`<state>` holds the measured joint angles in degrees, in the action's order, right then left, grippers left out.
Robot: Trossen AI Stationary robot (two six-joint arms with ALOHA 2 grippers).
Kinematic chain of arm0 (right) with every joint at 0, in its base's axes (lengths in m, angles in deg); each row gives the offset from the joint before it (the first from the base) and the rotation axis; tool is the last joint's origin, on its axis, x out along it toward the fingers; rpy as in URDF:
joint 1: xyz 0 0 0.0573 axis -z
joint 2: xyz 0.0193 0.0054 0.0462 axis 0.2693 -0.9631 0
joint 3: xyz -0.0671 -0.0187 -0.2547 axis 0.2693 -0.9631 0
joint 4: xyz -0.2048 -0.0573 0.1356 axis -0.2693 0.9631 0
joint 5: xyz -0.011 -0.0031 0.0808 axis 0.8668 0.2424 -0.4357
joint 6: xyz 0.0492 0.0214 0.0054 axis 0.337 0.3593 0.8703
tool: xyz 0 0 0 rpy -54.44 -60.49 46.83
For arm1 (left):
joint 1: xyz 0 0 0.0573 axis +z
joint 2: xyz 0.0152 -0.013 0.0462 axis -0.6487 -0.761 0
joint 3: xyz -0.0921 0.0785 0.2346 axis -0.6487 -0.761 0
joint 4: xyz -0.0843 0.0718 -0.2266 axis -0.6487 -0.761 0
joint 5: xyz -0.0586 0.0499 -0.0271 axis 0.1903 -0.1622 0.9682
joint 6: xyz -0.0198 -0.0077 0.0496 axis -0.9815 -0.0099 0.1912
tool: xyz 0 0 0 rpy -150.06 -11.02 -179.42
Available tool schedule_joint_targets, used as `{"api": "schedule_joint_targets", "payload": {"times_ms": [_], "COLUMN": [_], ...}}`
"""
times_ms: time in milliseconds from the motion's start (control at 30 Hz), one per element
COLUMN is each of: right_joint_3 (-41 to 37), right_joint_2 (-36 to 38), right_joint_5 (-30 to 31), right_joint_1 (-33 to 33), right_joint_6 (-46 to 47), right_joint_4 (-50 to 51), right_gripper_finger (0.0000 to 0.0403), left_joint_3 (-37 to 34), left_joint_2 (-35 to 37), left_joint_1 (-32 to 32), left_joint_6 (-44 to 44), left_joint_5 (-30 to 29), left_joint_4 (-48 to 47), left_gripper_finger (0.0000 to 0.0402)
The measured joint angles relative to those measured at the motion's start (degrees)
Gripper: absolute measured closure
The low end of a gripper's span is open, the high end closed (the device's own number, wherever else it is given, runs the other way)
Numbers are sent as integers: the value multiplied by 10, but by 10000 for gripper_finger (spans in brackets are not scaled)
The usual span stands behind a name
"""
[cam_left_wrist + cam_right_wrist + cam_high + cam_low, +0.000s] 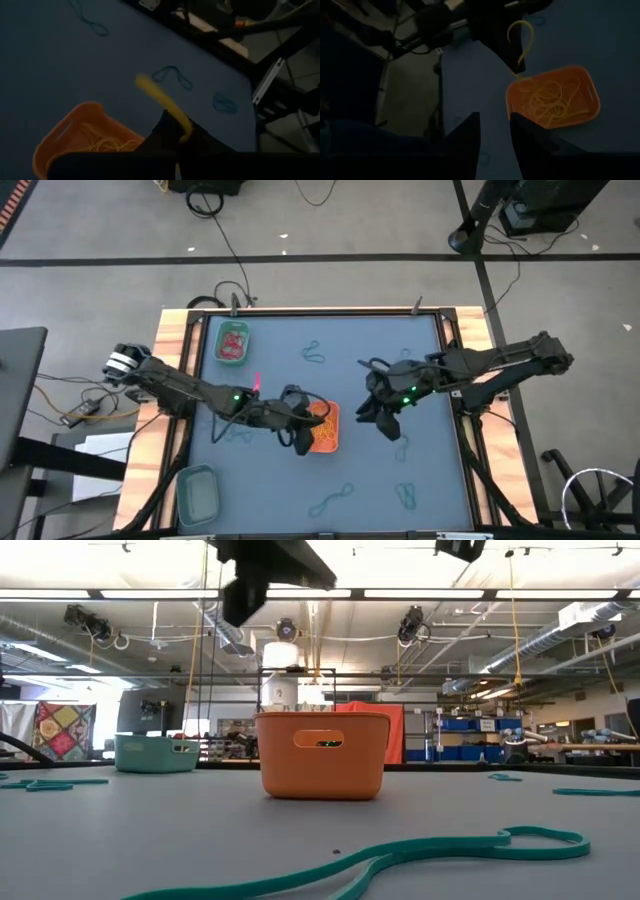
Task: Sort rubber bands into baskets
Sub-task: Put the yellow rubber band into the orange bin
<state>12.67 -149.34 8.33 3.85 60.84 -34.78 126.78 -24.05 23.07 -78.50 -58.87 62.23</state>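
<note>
The orange basket sits mid-table with several yellow bands inside. My left gripper is over the basket's left edge, shut on a yellow rubber band. My right gripper hovers to the basket's right, open and empty; its fingers stand apart. The bright green basket with red bands stands at the far left. The dull teal basket stands at the near left. Teal bands lie loose on the table. My left gripper pinches the yellow band near one end between its two fingers. The rest of the loop curves away from the fingers and is lifted clear. In the right wrist view the band's free end hangs down just over the orange basket's corner.
More teal bands lie at the near side, the near right and left of the orange basket. A pink strip is fixed to my left arm. The table has a wooden frame. In the low view a teal band lies close to the camera.
</note>
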Motion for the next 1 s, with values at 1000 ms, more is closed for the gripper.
{"api": "schedule_joint_targets", "payload": {"times_ms": [1000], "right_joint_3": [-1], "right_joint_2": [-121], "right_joint_5": [110], "right_joint_1": [-48], "right_joint_6": [184], "right_joint_4": [118], "right_gripper_finger": [284], "left_joint_3": [0], "left_joint_2": [-81], "left_joint_1": [40], "left_joint_6": [-33], "left_joint_5": [46], "left_joint_4": [-51], "left_gripper_finger": [371]}}
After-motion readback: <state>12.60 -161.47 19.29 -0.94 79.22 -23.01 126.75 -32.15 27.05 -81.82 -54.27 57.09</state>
